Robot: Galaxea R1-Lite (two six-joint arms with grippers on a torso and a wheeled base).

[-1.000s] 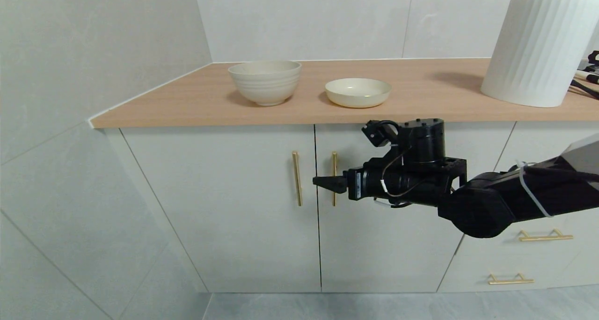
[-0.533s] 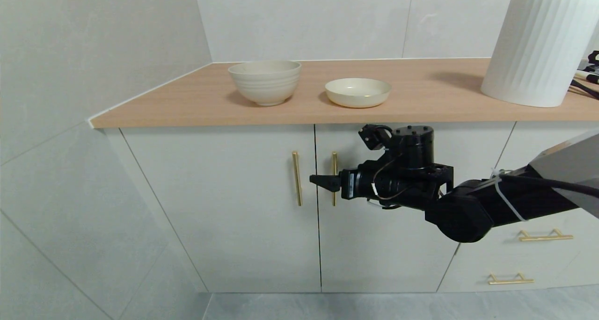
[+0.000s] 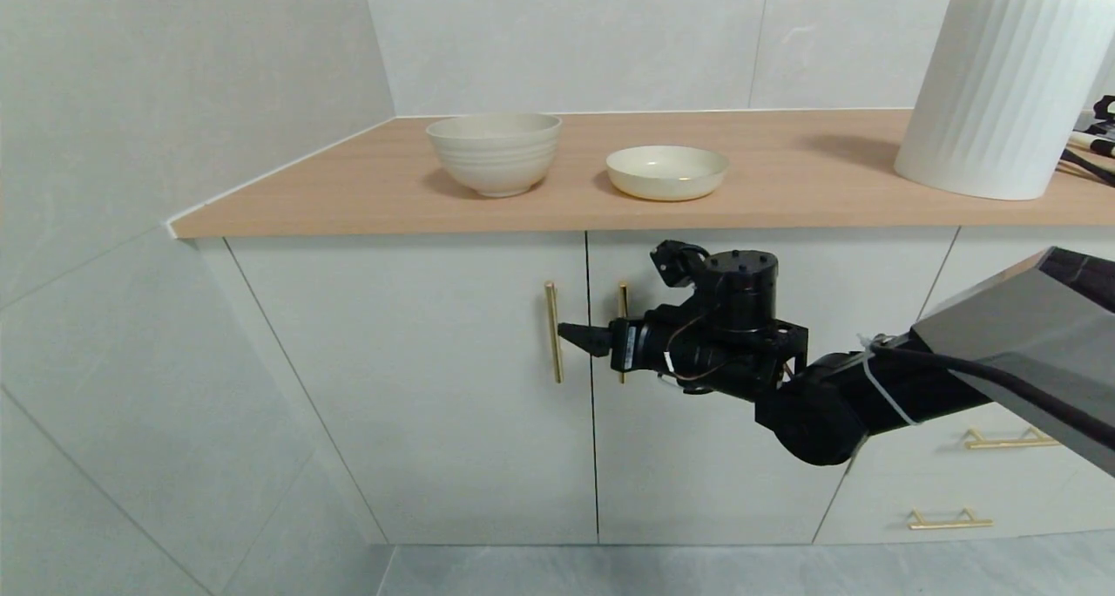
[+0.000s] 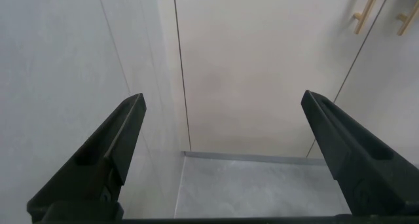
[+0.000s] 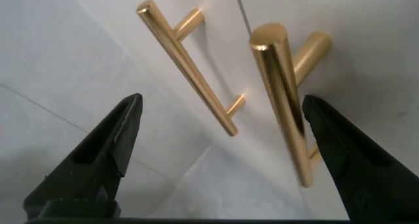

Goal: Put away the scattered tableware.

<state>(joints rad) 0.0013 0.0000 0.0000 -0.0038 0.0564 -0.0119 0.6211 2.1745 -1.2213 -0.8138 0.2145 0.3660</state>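
On the wooden countertop (image 3: 366,197) stand a deep cream bowl (image 3: 493,152) and a shallow cream dish (image 3: 667,172). Below them are two closed cabinet doors with upright gold handles, the left door's handle (image 3: 552,332) and the right door's handle (image 3: 622,315). My right gripper (image 3: 575,336) is level with the handles, its tip between them and close to the left one. In the right wrist view the right gripper (image 5: 220,105) is open, with both gold handles (image 5: 190,70) between its fingers' lines and nothing held. My left gripper (image 4: 222,101) is open and empty, low by the cabinet.
A tall white ribbed cylinder (image 3: 1002,91) stands on the counter's right end, with dark items (image 3: 1096,138) behind it. Drawers with gold handles (image 3: 1015,440) are at the lower right. A tiled wall (image 3: 131,230) bounds the cabinet's left side. Grey floor (image 4: 255,191) lies below.
My right arm has moved left along the cabinet front. Its gripper tip has gone from beside the right door's handle to close by the left door's handle. The tableware has not moved.
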